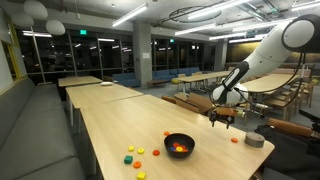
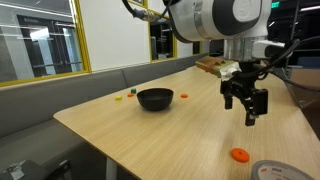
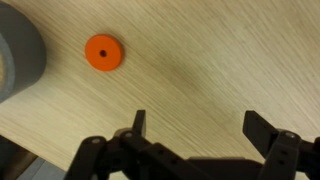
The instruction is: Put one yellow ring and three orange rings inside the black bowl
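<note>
The black bowl (image 1: pixel 179 139) (image 2: pixel 155 99) stands on the long wooden table, and something orange shows inside it. One orange ring (image 3: pixel 104 52) (image 1: pixel 235 140) (image 2: pixel 239 155) lies flat on the table next to the grey tape roll. My gripper (image 3: pixel 200 125) (image 1: pixel 222 117) (image 2: pixel 250 108) hovers above the table near this ring, open, with nothing between its fingers. In the wrist view the ring lies up and to the left of the left finger (image 3: pixel 139 122). Small yellow pieces (image 1: pixel 128 158) lie on the far side of the bowl from the gripper.
A grey roll of tape (image 3: pixel 18 50) (image 1: pixel 256 141) (image 2: pixel 275 172) sits near the table edge by the ring. Small red, green and orange pieces (image 1: pixel 140 151) (image 2: pixel 118 98) are scattered beyond the bowl. More tables and chairs stand behind.
</note>
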Motion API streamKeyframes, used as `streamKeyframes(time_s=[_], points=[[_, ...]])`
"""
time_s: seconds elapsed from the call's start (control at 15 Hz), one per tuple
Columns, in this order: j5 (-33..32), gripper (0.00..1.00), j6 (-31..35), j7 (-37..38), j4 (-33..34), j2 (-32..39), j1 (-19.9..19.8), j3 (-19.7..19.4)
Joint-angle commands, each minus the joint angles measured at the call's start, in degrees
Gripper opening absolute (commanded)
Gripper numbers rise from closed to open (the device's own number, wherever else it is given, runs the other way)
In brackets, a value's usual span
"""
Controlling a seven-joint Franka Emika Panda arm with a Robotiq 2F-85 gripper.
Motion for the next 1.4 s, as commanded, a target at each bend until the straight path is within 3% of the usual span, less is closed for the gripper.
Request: streamKeyframes(time_s=[0.0,1.33], points=[[0.6,1.00,-0.2,-0.4,-1.8,-0.1,-1.2,-0.6],[2.2,1.00,-3.6,-0.2,-6.2,0.8,-3.5,-2.1]])
